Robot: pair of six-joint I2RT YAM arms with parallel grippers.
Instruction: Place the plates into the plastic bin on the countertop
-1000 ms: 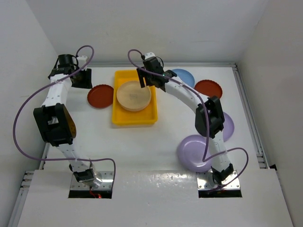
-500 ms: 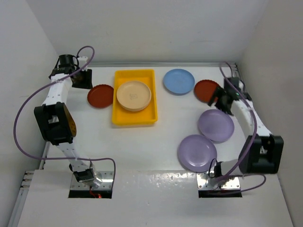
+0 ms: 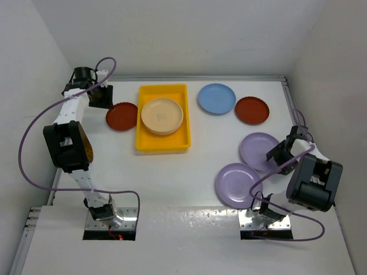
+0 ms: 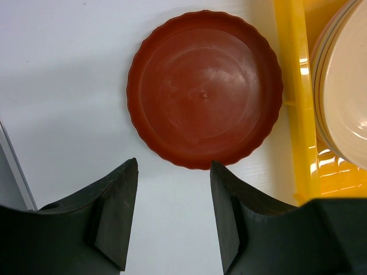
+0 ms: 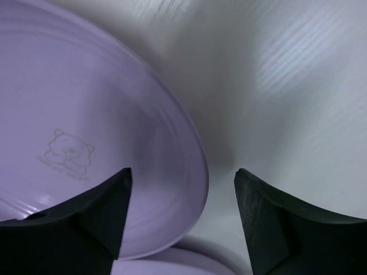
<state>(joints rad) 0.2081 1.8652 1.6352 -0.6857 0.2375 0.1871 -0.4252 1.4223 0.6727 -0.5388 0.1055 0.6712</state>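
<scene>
Sitting at 11 o'clock on the white surface [image 3: 189,166], the yellow bin [image 3: 163,143] holds a stack topped by a cream plate [image 3: 162,116]. The left wrist view shows more rims beneath it, too tightly packed to count.

Five plates lie outside the bin: two red, one blue and two lilac. The first red plate [image 3: 121,116] sits just beside the bin at its 9 o'clock. The blue plate [image 3: 217,98] is at the bin's 2 o'clock, with the second red plate [image 3: 252,110] just beyond it. The far lilac plate [image 3: 258,150] and the near lilac plate [image 3: 238,185] lie close together at the surface's 4 to 5 o'clock. They appear to touch.

The left fingers [image 4: 114,217] stand apart and empty at the first red plate's 10 o'clock. The right fingers [image 5: 86,212] are also apart, straddling the rim of the far lilac plate, which carries a faint bear mark. They are not clamped on it. From above, the right arm hides that plate's 3 o'clock edge.

A brown shape [image 3: 86,150] beside the left arm's elbow is mostly hidden and cannot be made out.
</scene>
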